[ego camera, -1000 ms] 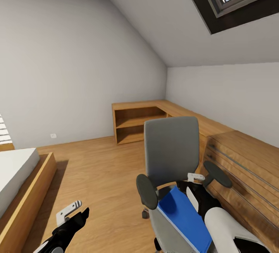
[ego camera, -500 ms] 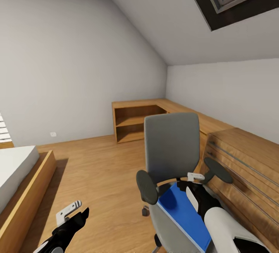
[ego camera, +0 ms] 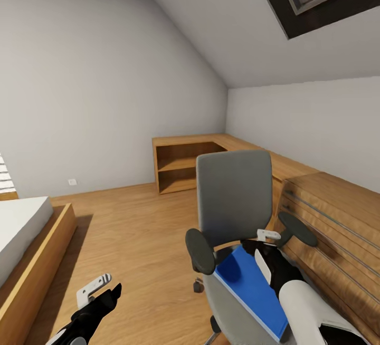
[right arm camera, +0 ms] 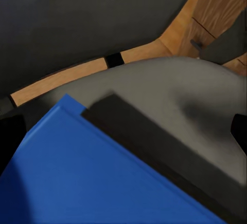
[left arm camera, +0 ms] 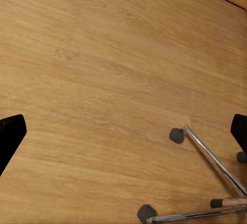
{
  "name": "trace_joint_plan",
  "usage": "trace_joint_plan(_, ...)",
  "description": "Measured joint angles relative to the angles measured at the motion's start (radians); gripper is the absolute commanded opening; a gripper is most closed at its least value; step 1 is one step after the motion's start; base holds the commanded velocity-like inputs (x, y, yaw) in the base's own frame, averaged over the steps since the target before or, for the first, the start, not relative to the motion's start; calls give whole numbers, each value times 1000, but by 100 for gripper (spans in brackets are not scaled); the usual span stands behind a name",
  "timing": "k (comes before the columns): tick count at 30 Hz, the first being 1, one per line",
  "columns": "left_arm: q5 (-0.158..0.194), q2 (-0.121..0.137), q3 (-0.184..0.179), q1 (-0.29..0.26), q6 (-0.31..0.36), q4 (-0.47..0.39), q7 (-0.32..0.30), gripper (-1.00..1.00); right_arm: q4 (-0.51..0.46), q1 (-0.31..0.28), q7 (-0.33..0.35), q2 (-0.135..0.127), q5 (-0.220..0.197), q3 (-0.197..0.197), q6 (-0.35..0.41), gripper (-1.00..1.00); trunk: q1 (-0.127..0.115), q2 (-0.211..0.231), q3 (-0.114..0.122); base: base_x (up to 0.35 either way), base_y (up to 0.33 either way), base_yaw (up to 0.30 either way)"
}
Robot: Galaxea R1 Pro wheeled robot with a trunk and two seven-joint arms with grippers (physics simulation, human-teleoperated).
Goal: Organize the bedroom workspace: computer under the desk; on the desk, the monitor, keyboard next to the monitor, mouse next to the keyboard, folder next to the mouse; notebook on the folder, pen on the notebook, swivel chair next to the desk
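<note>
Over the swivel chair (ego camera: 232, 197) seat, right gripper (ego camera: 266, 250) angled down on the folder (ego camera: 248, 287), grip unclear.

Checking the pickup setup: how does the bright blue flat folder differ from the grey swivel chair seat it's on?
The bright blue rectangular folder is thin, flat and hard-edged; the grey swivel chair seat is thick, padded and rounded. The folder is saturated blue with a pale edge, the seat dull grey. The folder covers just part of the seat, leaving grey showing beside it. The right gripper hovers over both.
</note>
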Motion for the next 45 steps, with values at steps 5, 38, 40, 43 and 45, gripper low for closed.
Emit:
trace_joint_plan(5, 0, 0, -1, 0, 0, 2, 0, 100, -6, 0, 0, -1, -12, -33, -1, 100, 0, 0, 0, 0, 0, 0)
trace_joint_plan(38, 0, -2, -5, 0, 0, 7, 0, 100, -97, 0, 0, -1, -59, -392, -8, 100, 57, -105, -47, 0, 0, 0)
trace_joint_plan(40, 0, -2, -5, 0, 0, 7, 0, 100, -97, 0, 0, -1, -59, -393, -8, 100, 65, -119, -53, 0, 0, 0)
trace_joint_plan(43, 0, -2, -5, 0, 0, 7, 0, 100, -97, 0, 0, -2, -59, -393, -8, 100, 77, -140, -63, 0, 0, 0)
trace_joint_plan(45, 0, -2, -6, 0, 0, 7, 0, 100, -97, 0, 0, -2, -59, -393, -8, 100, 84, -154, -69, 0, 0, 0)
